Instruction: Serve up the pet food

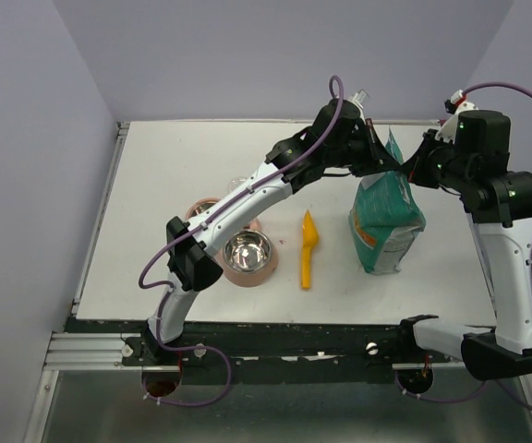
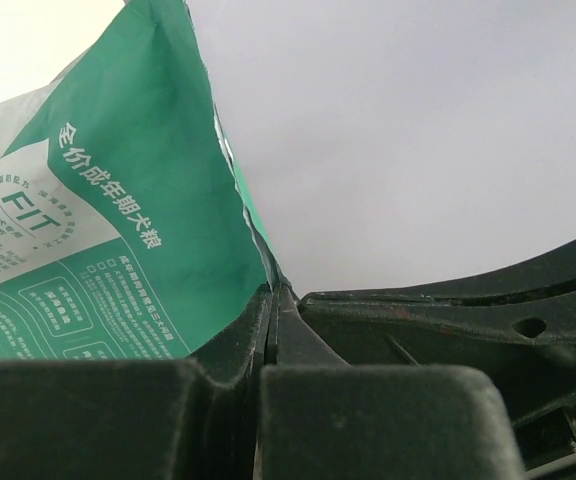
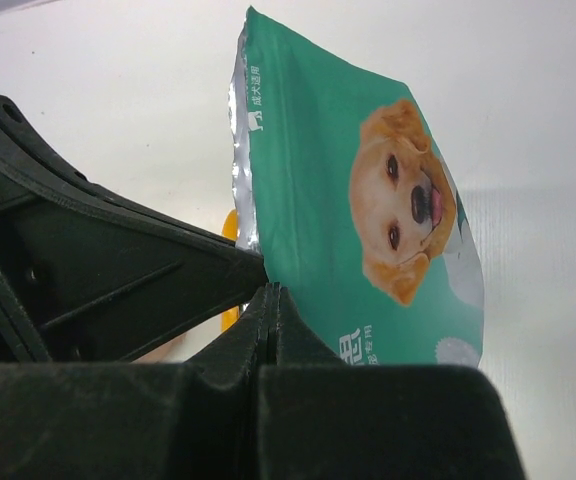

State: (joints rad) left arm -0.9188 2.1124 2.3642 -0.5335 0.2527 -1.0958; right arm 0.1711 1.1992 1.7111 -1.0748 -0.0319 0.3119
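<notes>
The left gripper [image 2: 273, 300] is clamped on one top corner of the standing teal-green bag [image 1: 386, 221], and the right gripper [image 3: 268, 295] is clamped right beside it on the same top edge (the dog's face shows on that side). The pet food itself cannot be seen. A yellow scoop [image 1: 308, 247] lies between the bag and a steel bowl [image 1: 250, 254].

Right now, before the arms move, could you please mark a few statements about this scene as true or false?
1. The left gripper and the right gripper both pinch the dog food bag. True.
2. The yellow scoop lies inside the steel bowl. False: it lies on the table, between bowl and bag.
3. The bag shows a dog's face. True.
4. The bowl is full of kibble. False: no kibble shows in it.
</notes>
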